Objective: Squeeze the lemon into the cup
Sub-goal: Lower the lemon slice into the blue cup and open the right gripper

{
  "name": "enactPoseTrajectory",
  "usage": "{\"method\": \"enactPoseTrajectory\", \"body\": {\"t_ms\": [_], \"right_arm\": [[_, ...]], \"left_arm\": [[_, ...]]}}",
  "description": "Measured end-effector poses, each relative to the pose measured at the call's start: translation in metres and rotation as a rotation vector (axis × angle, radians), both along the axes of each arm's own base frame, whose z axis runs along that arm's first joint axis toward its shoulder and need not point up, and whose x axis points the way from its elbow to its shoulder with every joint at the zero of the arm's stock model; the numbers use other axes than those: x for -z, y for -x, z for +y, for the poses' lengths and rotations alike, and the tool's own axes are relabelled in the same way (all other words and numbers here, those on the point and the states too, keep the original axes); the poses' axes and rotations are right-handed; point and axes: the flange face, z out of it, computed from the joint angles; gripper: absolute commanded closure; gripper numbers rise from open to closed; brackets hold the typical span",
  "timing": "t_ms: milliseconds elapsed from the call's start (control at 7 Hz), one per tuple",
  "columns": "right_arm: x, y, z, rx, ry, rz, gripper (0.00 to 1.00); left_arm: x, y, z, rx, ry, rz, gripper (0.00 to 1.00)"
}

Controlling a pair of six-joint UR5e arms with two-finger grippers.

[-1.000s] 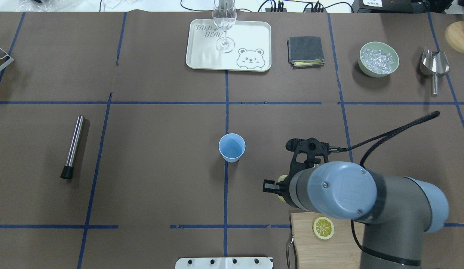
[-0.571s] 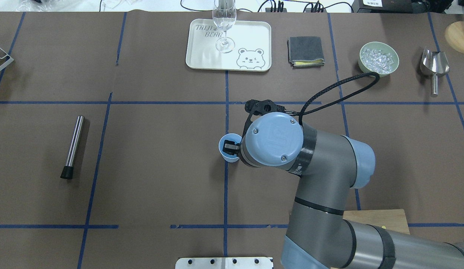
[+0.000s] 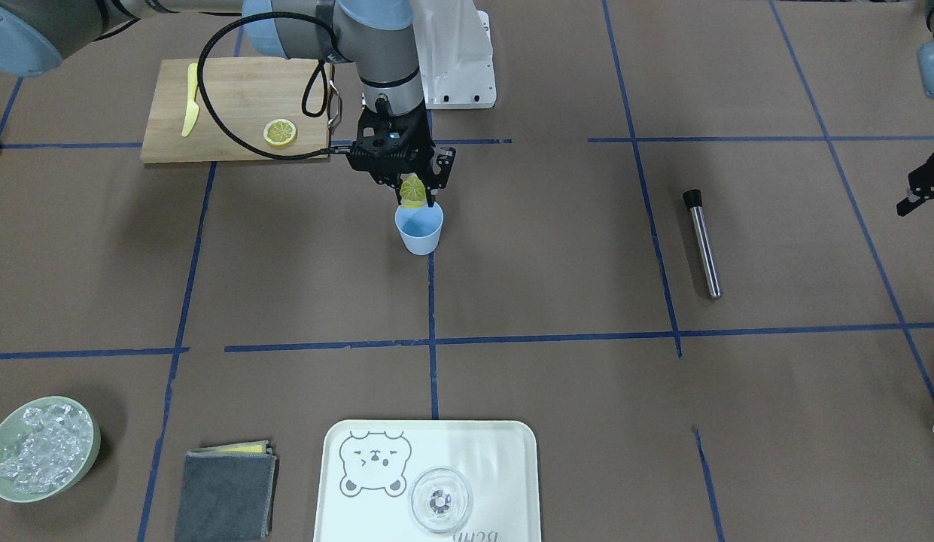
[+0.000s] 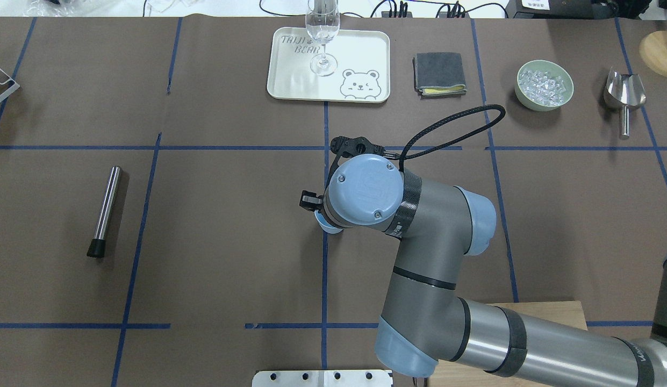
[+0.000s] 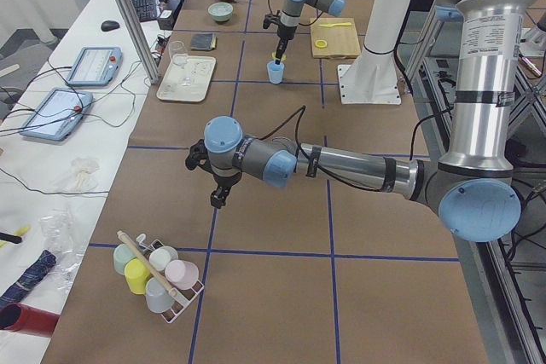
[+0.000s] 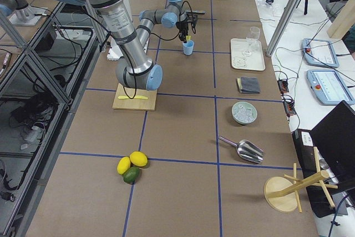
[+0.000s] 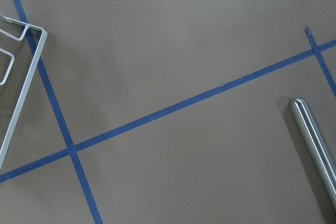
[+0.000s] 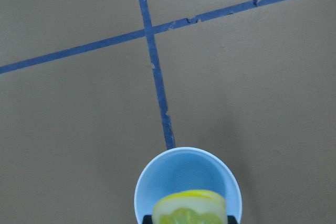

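Yellow lemon slice (image 3: 412,187) clamped between jaws of the right gripper (image 3: 414,195), cup (image 3: 419,229) just below them; likely soft, light, slippery, so best gripped across the rind.

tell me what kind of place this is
Most likely a robotics lab rigged for drink-making trials: a paper-covered table gridded in blue tape, operator tablets alongside, and bar props like the bowl of ice and scoop.
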Motion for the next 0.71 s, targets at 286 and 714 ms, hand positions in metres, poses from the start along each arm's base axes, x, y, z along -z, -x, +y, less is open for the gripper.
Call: {"method": "enactPoseTrajectory", "body": {"t_ms": [286,714], "right_arm": [[0.0015,0.0024,-0.0036,-0.003,-0.001,0.001,0.46],[-0.0008,0.0046,-0.0084,-0.002,-0.003,0.010,0.40]], "left_arm": [[0.0012,0.0000,0.0001,0.000,-0.002,0.000,0.00],[0.0024,0.0000,0.0001,0.000,-0.005,0.001,0.00]]}}
